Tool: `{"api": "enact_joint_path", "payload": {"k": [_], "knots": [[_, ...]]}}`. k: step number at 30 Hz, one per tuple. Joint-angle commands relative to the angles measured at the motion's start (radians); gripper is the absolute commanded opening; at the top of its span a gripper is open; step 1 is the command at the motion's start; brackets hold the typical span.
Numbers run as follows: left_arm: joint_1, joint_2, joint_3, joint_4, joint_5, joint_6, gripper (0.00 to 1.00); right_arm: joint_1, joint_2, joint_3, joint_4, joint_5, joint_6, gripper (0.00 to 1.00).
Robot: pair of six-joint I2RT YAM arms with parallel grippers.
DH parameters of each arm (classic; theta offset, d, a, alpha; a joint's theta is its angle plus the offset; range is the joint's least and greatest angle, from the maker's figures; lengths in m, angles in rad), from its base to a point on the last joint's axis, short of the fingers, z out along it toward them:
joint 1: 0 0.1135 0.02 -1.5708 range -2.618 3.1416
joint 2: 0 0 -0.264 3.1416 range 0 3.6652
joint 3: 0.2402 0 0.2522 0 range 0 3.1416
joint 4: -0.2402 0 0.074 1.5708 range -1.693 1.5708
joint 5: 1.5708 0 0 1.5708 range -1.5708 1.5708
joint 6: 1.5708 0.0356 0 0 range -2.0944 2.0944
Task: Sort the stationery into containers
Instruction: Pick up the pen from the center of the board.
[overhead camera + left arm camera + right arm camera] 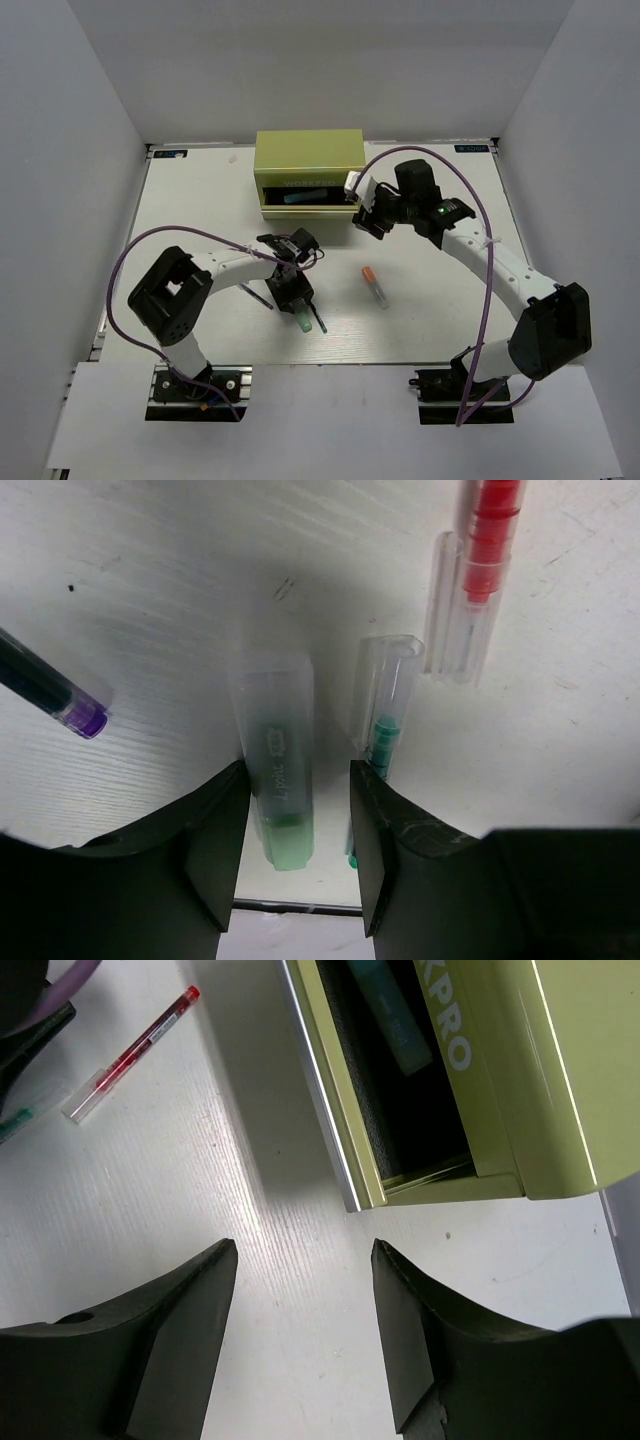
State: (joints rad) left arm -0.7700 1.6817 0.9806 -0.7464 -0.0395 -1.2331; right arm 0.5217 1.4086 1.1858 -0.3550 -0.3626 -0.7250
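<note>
- Left claw (298, 770): jaws part-wide, straddling one pale green marker (275, 710) that lies on the bench (150, 580); a gap shows on one side
- One teal-green pen (385, 715) just beside that claw at 3 o'clock; one red pen (485, 550) at 1 o'clock; one dark blue pen (55, 695) at 10 o'clock
- One white pen with orange cap (375, 286) lies apart, at 3 o'clock in the top view
- Right claw (302, 1250): wide, holding nothing, over the bench; at its 1 o'clock is one olive chest (560, 1070), with one drawer (335, 1090) open and one light blue pen (395, 1015) inside
</note>
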Motion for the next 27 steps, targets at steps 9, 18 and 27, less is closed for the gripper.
{"api": "enact_joint_path", "payload": {"k": [9, 18, 27], "knots": [[-0.026, 0.044, -0.017, -0.064, -0.013, 0.026, 0.44, -0.026, -0.065, -0.035, 0.051, -0.035, 0.058, 0.62], [-0.035, 0.04, -0.013, -0.042, 0.039, 0.089, 0.0, -0.038, -0.108, -0.103, 0.03, -0.067, 0.088, 0.69], [-0.045, -0.253, 0.133, 0.022, -0.059, 0.035, 0.0, -0.066, -0.263, -0.265, 0.046, -0.038, 0.15, 0.9]]}}
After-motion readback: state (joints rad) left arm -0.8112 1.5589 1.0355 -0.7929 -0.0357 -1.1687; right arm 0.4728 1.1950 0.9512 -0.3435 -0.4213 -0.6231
